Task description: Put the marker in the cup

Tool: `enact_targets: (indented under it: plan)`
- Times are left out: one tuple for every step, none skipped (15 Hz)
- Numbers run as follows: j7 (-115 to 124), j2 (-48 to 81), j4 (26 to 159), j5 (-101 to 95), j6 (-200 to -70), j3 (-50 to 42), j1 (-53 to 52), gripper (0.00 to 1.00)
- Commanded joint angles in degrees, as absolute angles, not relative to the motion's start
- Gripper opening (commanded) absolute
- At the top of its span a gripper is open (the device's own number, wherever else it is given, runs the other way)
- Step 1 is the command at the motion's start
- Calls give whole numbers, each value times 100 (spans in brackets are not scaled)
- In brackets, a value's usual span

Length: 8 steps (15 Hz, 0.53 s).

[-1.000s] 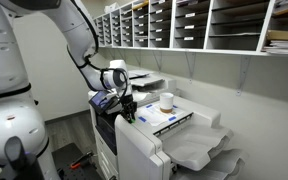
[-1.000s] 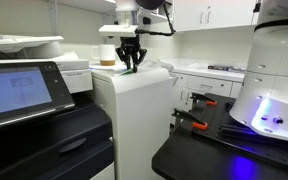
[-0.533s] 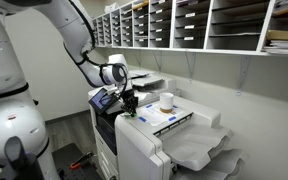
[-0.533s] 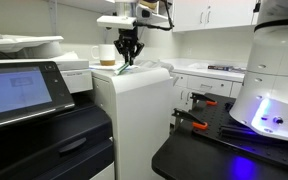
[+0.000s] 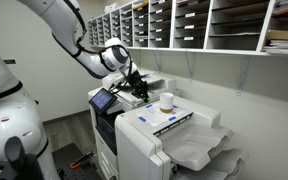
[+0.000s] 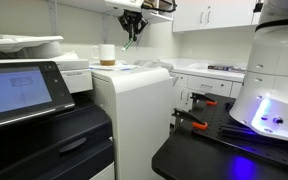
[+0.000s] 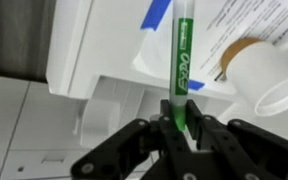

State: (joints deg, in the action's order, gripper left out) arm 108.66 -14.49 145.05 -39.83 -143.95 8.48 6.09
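My gripper (image 7: 177, 125) is shut on a green marker (image 7: 181, 60), which sticks out at a steep angle to the jaws. In both exterior views the gripper (image 5: 140, 90) (image 6: 131, 28) hangs in the air above the white printer top, with the marker (image 6: 130, 41) pointing down. The cup (image 5: 167, 100) is small and white with a tan-brown lower part. It stands on the printer top, to the right of the gripper in an exterior view, and also shows in an exterior view (image 6: 107, 55). In the wrist view the cup (image 7: 264, 72) lies right of the marker's tip.
The large white printer (image 5: 169, 145) has a touch panel (image 5: 104, 99) and paper trays (image 5: 206, 150). Papers with blue tape (image 7: 156, 14) lie on its top. Wall shelves of mail slots (image 5: 184, 25) run behind. A dark counter (image 6: 224, 145) and the robot base (image 6: 274, 80) stand nearby.
My gripper has risen from the printer top with the marker in it and moved toward the cup.
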Motion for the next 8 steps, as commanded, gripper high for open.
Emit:
enact_targets:
  plan:
    - [11437,-1152,13903,-5059,-13690,1061,880,5]
    - [11555,-1039,13733,-5313,-13498,1039,839,5]
    - [11831,-893,13496,-5643,-13147,1067,772,5]
    - [12091,-726,13289,-5960,-12778,1084,683,5]
    - [12359,-526,13062,-6202,-12391,1102,551,5]
    - [12554,-335,12851,-6370,-11963,1108,396,5]
    - [12838,-119,12634,-6617,-11592,1114,235,5]
    - [13119,93,12418,-6814,-11242,1111,66,5]
